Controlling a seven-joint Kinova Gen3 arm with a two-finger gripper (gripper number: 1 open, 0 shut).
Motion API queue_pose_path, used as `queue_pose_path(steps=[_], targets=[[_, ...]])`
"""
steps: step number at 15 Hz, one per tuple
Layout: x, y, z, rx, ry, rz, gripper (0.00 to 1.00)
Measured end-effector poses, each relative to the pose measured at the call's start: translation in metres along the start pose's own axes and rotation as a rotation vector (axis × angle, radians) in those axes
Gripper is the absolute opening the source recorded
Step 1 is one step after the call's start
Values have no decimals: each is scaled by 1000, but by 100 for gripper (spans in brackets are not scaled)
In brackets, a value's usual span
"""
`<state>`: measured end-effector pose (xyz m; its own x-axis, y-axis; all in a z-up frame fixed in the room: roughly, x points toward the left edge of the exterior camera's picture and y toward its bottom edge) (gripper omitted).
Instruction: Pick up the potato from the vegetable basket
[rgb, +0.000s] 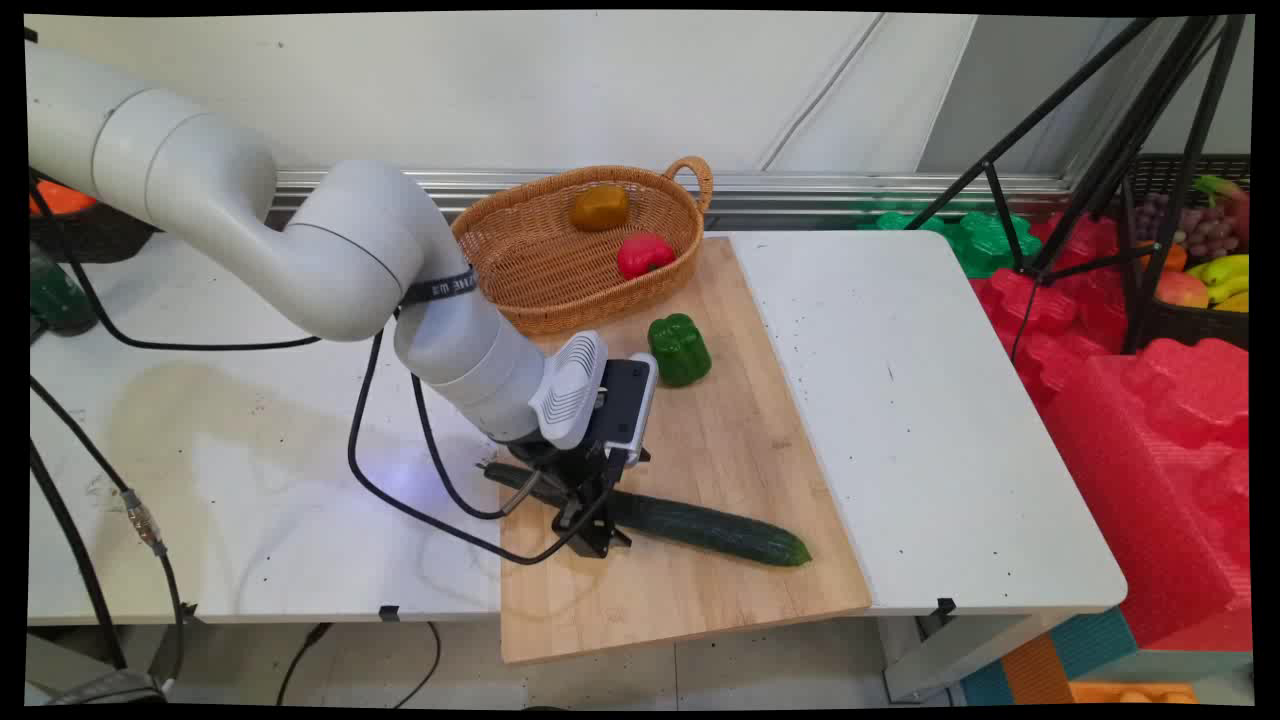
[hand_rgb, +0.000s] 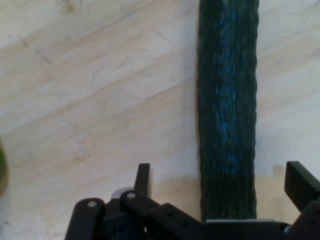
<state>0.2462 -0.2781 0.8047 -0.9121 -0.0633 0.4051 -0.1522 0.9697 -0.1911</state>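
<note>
So the gripper is down low over a dark green cucumber lying on the wooden cutting board, jaws spread apart on either side of it, not squeezing. Green bell pepper sits near, and the wicker basket behind holds a red pepper and a brownish-yellow one.

Cucumber on board (near edge); basket behind w/ pepper between.
</note>
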Motion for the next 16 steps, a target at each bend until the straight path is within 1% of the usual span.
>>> queue_pose_path(steps=[5, 8, 13, 15, 16], targets=[[2, -2, -11, 13, 31, -18, 100], [4, -3, -25, 27, 58, -36, 100], [3, -10, -71, 74, 128, -84, 100], [-2, -16, -88, 93, 155, -119, 100], [-7, -20, -101, 110, 174, -149, 100]])
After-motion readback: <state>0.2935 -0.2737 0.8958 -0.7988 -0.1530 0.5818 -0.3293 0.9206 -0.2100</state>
